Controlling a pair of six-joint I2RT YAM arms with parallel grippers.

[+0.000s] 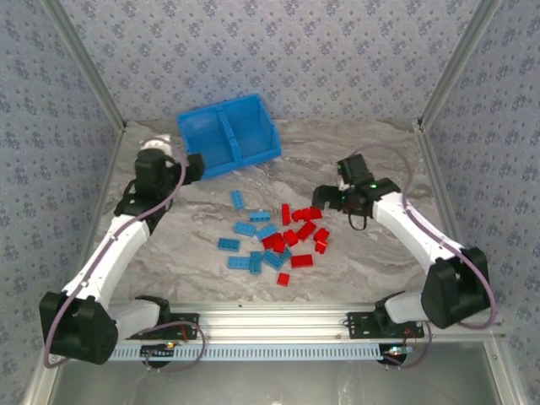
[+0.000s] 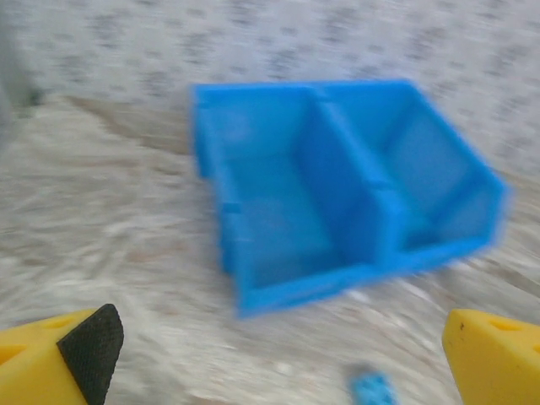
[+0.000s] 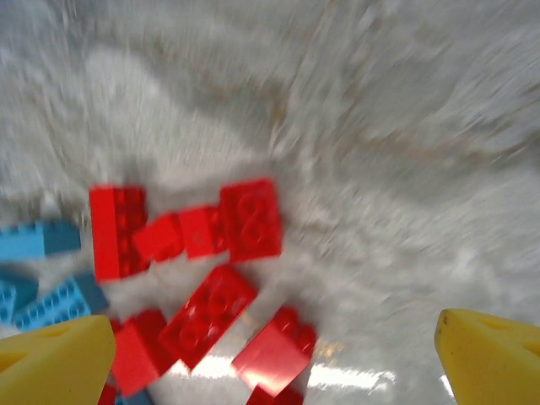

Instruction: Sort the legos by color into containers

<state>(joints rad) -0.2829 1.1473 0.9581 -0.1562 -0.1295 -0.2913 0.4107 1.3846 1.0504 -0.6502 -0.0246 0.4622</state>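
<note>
Jaws on the right arm: released and empty, yellow fingertips [image 3: 59, 359] set wide at the lower corners of the wrist view. Just ahead of them lie the red legos [image 3: 211, 312], packed close, several touching or overlapping. The light blue legos [image 3: 51, 240] begin at the left margin of that view. From above, the right jaws hang at the right fringe of the pile, low over the tabletop [image 1: 380, 261]

Jaws on the left arm: also released, fingertips [image 2: 84, 346] wide, nothing held. The left jaws face the blue bin [image 2: 287, 291], which stands at the back of the tabletop, left of centre, apart from the pile. Both compartments look bare, though this view is smeared. A lone blue brick [image 2: 371, 390] lies loose on the near side of the bin

Judgement: sorting is hardly begun, and the step in hand looks like a first pick of a red brick by the right arm. To do it well:
- take an outlying brick at the fringe, not one wedged among neighbours
- square the jaws across the brick's narrow sides and come straight down
- clench only when the fingertips straddle that one brick
- leave the middle, where red and blue touch, until the edges are thinned
- fix one compartment per colour and let go low, well clear of the divider [image 2: 354, 194]
</note>
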